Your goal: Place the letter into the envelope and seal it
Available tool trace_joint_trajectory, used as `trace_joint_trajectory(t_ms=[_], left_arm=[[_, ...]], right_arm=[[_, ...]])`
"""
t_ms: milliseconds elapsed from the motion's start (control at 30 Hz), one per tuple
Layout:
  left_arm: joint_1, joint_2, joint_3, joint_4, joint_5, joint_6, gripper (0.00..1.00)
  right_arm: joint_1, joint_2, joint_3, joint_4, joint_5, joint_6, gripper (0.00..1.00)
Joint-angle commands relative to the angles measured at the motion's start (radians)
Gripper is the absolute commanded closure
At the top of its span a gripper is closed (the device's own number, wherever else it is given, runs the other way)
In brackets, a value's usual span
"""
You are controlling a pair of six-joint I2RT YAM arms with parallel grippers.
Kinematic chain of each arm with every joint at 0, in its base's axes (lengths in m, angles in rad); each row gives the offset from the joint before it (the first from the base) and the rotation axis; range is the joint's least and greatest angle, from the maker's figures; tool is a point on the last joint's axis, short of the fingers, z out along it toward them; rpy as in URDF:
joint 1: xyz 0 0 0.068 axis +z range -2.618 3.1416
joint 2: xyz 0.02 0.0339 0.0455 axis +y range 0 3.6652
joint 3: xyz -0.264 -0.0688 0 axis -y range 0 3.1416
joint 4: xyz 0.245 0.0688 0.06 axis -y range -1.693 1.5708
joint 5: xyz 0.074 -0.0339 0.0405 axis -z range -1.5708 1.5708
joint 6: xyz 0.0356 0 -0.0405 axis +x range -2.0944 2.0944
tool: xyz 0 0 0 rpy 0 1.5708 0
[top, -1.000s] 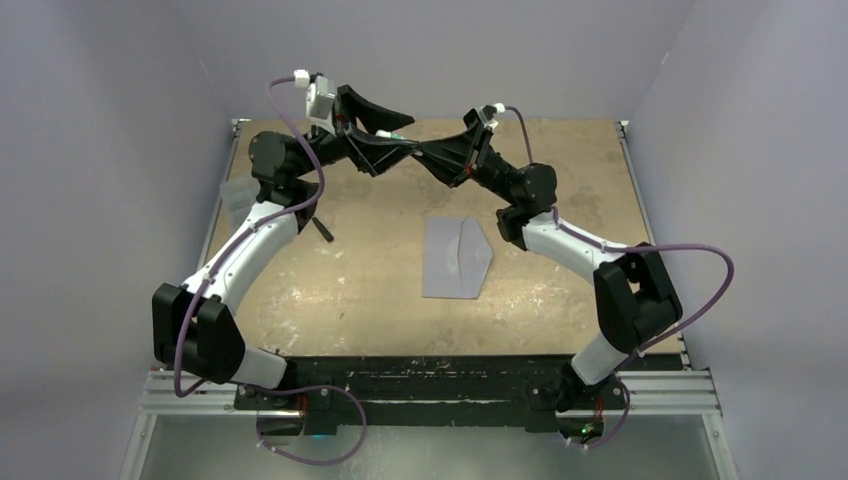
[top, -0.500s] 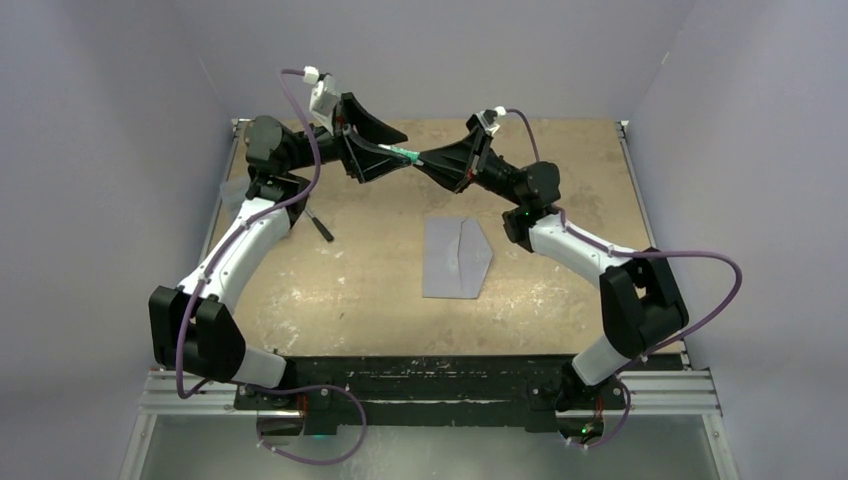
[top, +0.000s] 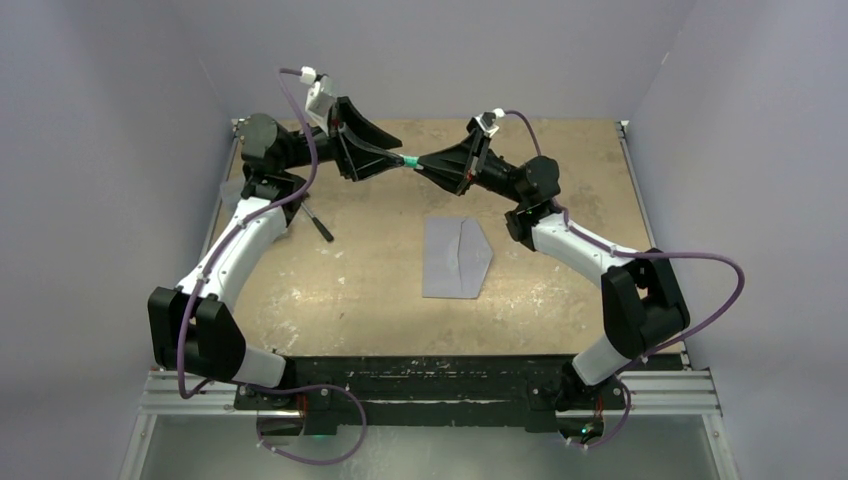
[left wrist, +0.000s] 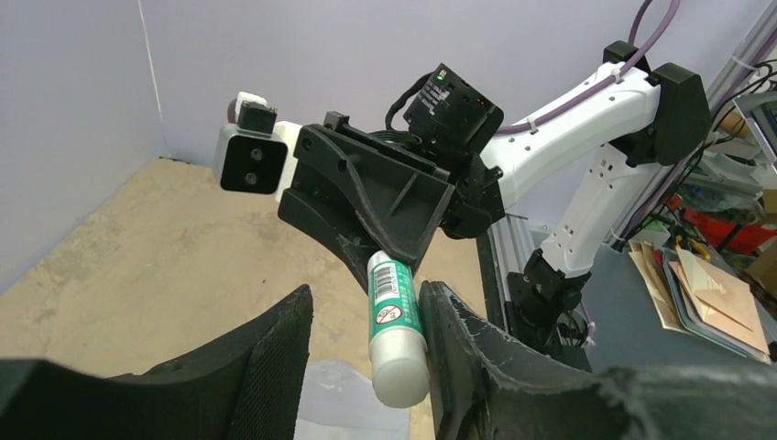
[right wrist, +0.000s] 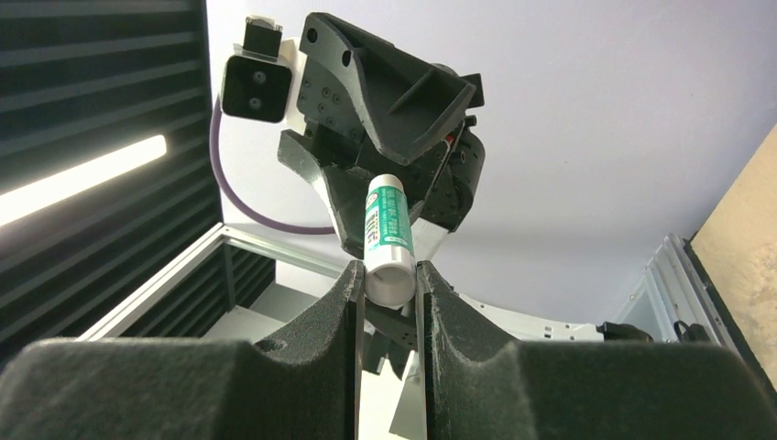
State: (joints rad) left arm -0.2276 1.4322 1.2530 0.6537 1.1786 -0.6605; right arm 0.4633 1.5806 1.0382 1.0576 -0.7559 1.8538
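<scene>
Sealing looks to be the step in hand. On the worktop (top: 330,290) the envelope (top: 452,262) lies flat, right of centre and toward the near side. Its long axis runs near to far and its triangular flap points right. No letter shows as a separate sheet, so I cannot tell whether it is inside. Both arms are raised over the far side. The right end effector (right wrist: 389,275) is clamped on one white end of a glue stick (left wrist: 394,321). The left end effector (left wrist: 366,307) straddles the other end, with one finger touching and the other apart. The next move probably needs the left jaws to close, then a pull apart to uncap.
</scene>
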Motion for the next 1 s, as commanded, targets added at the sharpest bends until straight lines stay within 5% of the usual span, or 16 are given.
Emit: trace_joint_trajectory(t_ms=[0,233,733,800,933,967], left_arm=[[0.015,-0.033,0.036,-0.034,0.052,0.035,0.54],[0.026,-0.047,0.092,-0.410,0.031,0.311,0.48],[0.039,-0.064,0.092,-0.406,0.073,0.320,0.49],[0.039,-0.063,0.088,-0.406,0.075,0.321,0.58],[0.039,-0.054,0.083,-0.403,0.064,0.314,0.99],[0.039,-0.052,0.081,-0.396,0.053,0.307,1.00]], right_arm=[[-0.006,-0.040,0.022,0.025,-0.019,-0.020,0.95],[-0.006,-0.043,0.025,0.012,-0.022,-0.032,0.95],[-0.006,-0.048,0.046,-0.078,-0.030,-0.099,0.96],[-0.007,-0.047,0.051,-0.092,-0.030,-0.110,0.96],[-0.006,-0.040,0.069,-0.089,-0.018,-0.126,0.92],[-0.006,-0.038,0.077,-0.085,-0.010,-0.131,0.90]])
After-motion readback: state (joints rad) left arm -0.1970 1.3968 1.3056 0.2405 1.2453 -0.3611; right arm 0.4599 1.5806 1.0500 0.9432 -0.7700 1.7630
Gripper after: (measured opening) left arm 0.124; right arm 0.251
